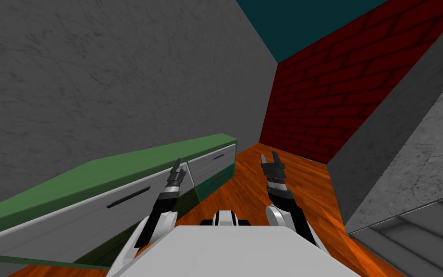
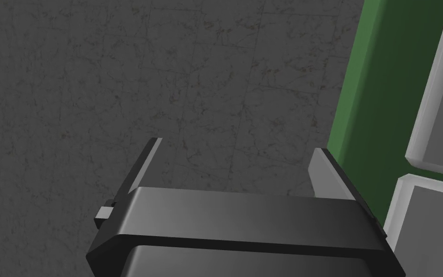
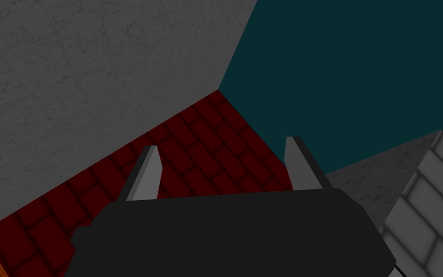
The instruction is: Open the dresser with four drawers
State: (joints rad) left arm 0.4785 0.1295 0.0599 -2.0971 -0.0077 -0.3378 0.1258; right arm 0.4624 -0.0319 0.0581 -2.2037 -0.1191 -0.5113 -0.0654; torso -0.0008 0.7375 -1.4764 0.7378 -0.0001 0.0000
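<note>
A mottled grey wall [image 1: 95, 72] backs the long, low dresser [image 1: 119, 167] on the robot's left, which has a flat green top and pale grey drawer fronts; its near end is cut off. Glossy wooden floor [image 1: 283, 192] runs to a red brick wall [image 1: 321, 106]. The left gripper [image 1: 179, 167] hovers near the dresser's front edge, fingers spread wide. The right gripper [image 1: 269, 157], equally spread, hangs over the floor. A thin dark handle [image 1: 128, 197] marks one drawer.

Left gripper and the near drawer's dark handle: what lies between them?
Only bare light grey drawer front, in the head view; the left gripper is by that drawer's far end, the dark handle nearer me.
</note>
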